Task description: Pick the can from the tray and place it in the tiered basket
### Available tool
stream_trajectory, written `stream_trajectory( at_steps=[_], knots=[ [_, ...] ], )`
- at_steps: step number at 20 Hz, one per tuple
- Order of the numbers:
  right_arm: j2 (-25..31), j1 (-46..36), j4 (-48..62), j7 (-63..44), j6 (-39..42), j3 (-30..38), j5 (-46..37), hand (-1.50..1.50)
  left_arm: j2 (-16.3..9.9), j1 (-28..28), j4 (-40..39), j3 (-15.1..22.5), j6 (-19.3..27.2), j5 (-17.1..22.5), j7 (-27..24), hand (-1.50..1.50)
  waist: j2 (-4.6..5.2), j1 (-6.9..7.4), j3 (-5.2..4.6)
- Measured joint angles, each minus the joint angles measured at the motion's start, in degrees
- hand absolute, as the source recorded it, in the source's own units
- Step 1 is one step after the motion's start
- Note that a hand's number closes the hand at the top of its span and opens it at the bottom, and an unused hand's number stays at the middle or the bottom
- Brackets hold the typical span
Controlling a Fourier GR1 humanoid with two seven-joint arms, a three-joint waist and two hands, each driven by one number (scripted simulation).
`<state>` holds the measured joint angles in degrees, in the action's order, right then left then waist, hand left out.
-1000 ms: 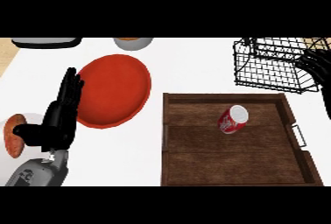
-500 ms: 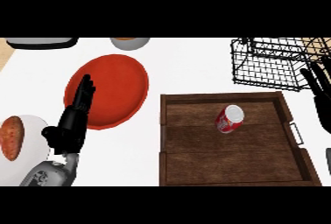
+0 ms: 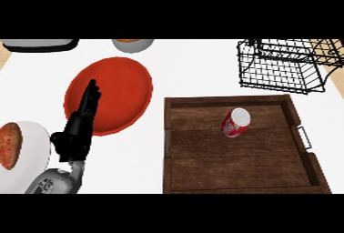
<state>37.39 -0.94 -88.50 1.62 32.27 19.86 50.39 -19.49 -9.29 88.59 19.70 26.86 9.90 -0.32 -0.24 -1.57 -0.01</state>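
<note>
Can (image 3: pixel 236 122) red and white, label unreadable, standing in wooden tray (image 3: pixel 235 175), left hand (image 3: pixel 79 127) fingers straight, holding nothing

Tiered basket (image 3: pixel 285 63) top edge-cut

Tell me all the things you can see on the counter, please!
can: one, red with a pale top, inside the tray, in its far half
tray: one, dark brown wood with a handle on its right side, lower right of the counter
tiered basket: one, black wire, beyond the tray at the upper right
red plate: one, red, left of the tray
white plate: one, white, at the left edge, holding a brown food item
bowl: one, grey, at the far edge, cut off by the view
grey tray-like object: one, far left corner, only partly seen
left hand: one, black, fingers straight, over the red plate's left edge
right hand: not in view
</note>
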Motion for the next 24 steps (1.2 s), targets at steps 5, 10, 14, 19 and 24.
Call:
stream_trajectory(
  at_steps=[5, 10, 14, 19, 24],
  knots=[
    [11.04, 0.05, -7.93, -2.14, 1.75, 1.42, -12.53, -1.50, -0.08, -0.30, -0.39, -0.06, -0.13, -0.50, -0.09, 0.00, -0.08, 0.11, -0.16],
    [18.21, -1.04, -17.66, -7.91, -0.30, -0.02, -22.65, -1.50, 0.75, -0.97, -0.28, 0.55, -0.23, -0.93, 0.64, 0.00, -0.03, 0.78, -0.19],
    [20.76, -2.83, -25.34, -16.90, -3.67, -3.59, -25.86, -1.50, 1.14, -1.22, -0.23, 0.60, -0.58, -1.64, 0.84, 0.00, 0.08, 1.38, -0.16],
    [21.99, -8.13, -31.82, -29.18, -7.31, -10.13, -25.97, -1.50, 3.00, -1.53, -1.35, 0.86, -0.60, -3.30, 0.36, 0.00, 0.23, 1.95, -0.12],
    [20.79, -15.14, -33.93, -37.87, -8.61, -16.63, -26.85, -1.50, 3.72, -2.57, -2.60, -1.10, -2.68, -3.39, 0.28, 0.00, 0.30, 2.16, -0.09]
  ],
)
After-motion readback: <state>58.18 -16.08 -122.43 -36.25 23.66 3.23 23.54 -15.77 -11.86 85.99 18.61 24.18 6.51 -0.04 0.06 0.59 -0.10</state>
